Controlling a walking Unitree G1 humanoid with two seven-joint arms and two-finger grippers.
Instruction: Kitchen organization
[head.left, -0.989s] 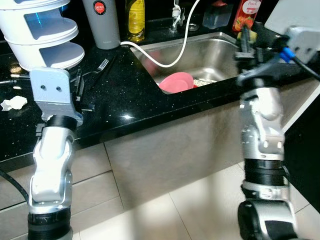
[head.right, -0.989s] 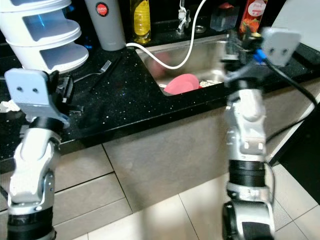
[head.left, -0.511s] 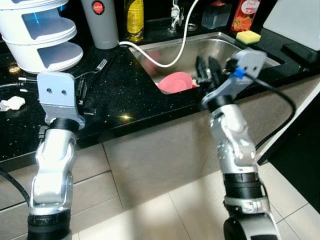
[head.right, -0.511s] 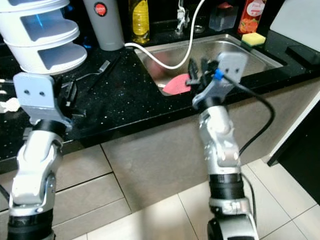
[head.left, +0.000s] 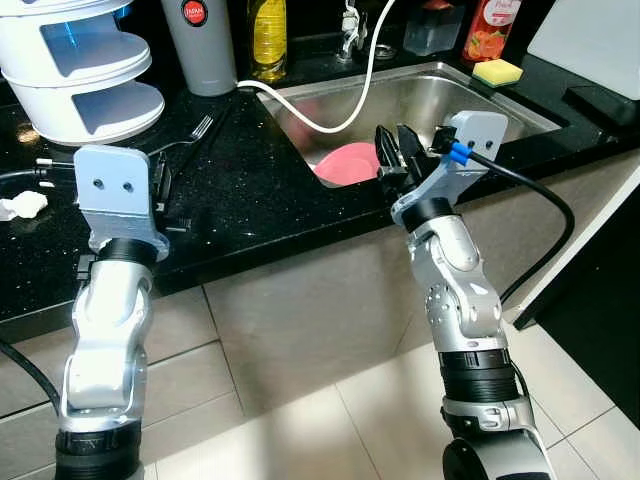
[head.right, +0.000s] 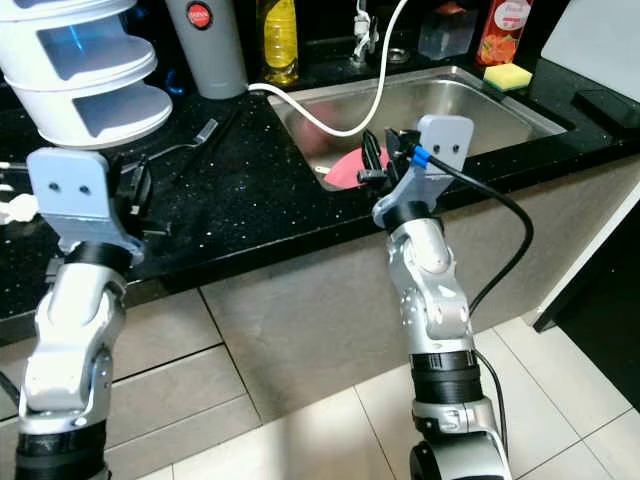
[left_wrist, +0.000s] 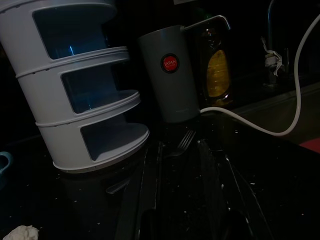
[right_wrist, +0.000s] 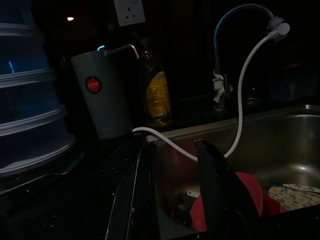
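desk: glossy black speckled stone | sink just beyond the right claw: brushed steel, dull sheen | plate under that claw: smooth pink plastic | tiered rack: glossy white plastic | floor tiles: matt beige

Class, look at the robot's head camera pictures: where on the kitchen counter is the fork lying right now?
The fork lies on the black counter, left of the sink, just in front of the grey jug and beside the white tiered container.

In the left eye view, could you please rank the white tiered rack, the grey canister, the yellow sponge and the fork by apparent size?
1. White tiered rack
2. Grey canister
3. Fork and yellow sponge: too alike to rank.
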